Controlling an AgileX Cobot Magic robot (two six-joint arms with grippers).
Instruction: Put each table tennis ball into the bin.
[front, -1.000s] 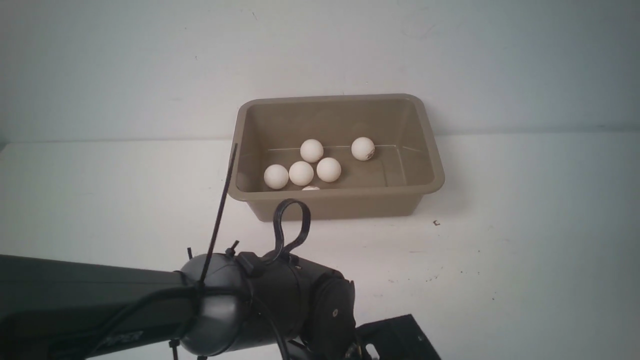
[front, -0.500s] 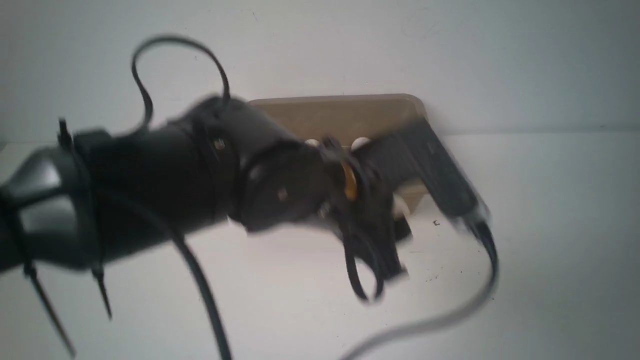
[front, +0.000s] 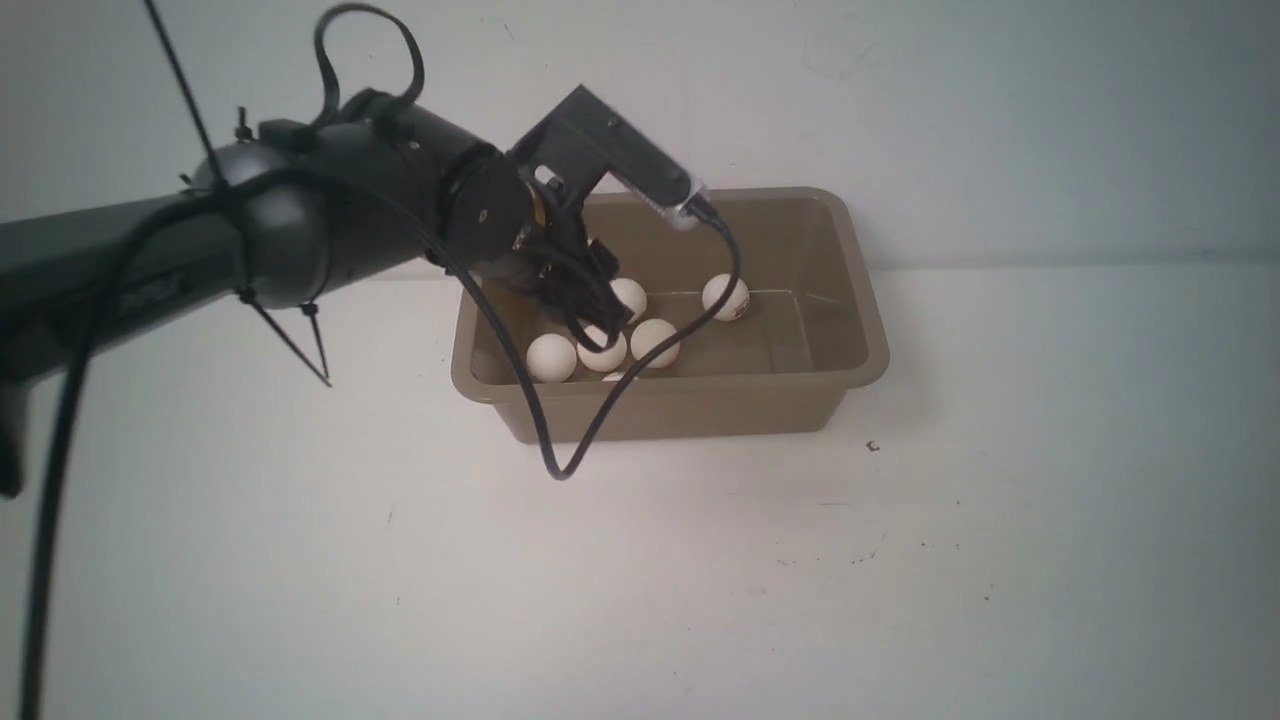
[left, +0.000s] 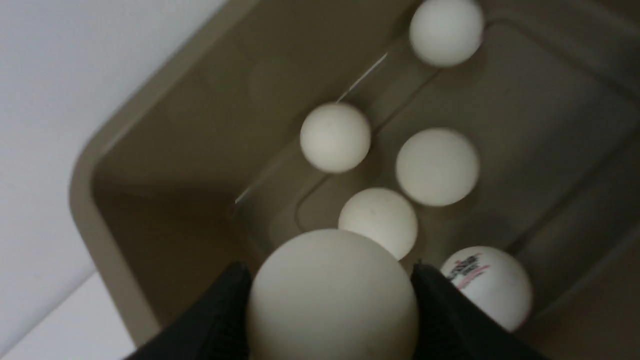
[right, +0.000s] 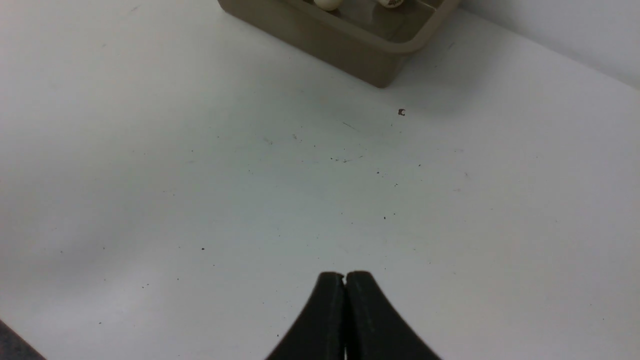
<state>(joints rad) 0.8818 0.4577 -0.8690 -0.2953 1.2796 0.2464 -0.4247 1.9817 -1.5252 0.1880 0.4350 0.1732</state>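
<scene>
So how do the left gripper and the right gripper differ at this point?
The left gripper is clamped on a table tennis ball, which keeps its jaws apart. The right gripper holds nothing and its jaws touch. The left gripper hangs over the bin, above the other balls lying inside. The right gripper is over the white table, away from the bin. Both are black.

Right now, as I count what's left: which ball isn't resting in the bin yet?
The ball clamped in the left gripper, held over the bin; the other balls in the wrist view lie on its floor.
</scene>
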